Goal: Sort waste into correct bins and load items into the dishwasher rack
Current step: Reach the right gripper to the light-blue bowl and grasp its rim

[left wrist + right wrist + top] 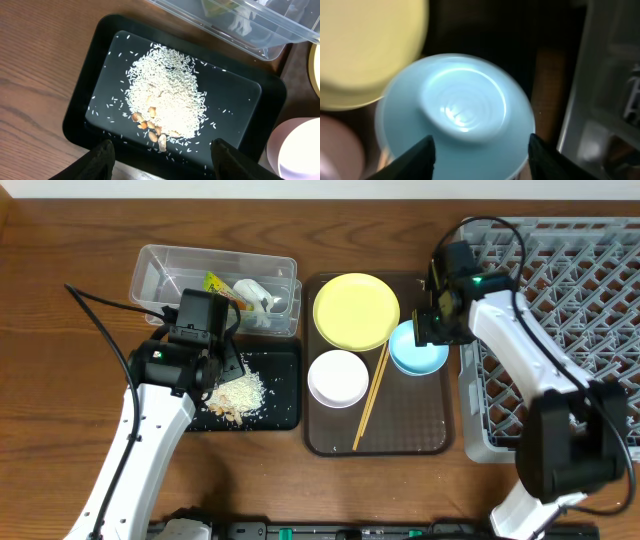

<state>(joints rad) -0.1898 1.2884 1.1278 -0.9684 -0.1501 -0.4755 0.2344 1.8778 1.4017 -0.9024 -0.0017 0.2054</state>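
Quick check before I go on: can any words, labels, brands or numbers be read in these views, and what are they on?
No text can be read.
Wrapper in the clear tub: green-and-orange print, too small to read.
Nothing else shows any lettering or numbers.

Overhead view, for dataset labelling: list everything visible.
Table: one, brown, underneath.
Tub: one, clear, upper left.
Wrapper: one, green-and-orange, in tub.
Crumpled paper: one, white, in tub.
Black tray: one, black, beside tub.
Rice crumbs: pile, beige, on black tray.
Serving tray: one, brown, centre.
Plate: one, yellow, on serving tray.
White bowl: one, white, on serving tray.
Blue bowl: one, light blue, serving tray's right edge.
Chopsticks: two, wooden, on serving tray.
Dishwasher rack: one, grey, right.
Left end effector: one, black, over black tray.
Right end effector: one, black, over blue bowl.
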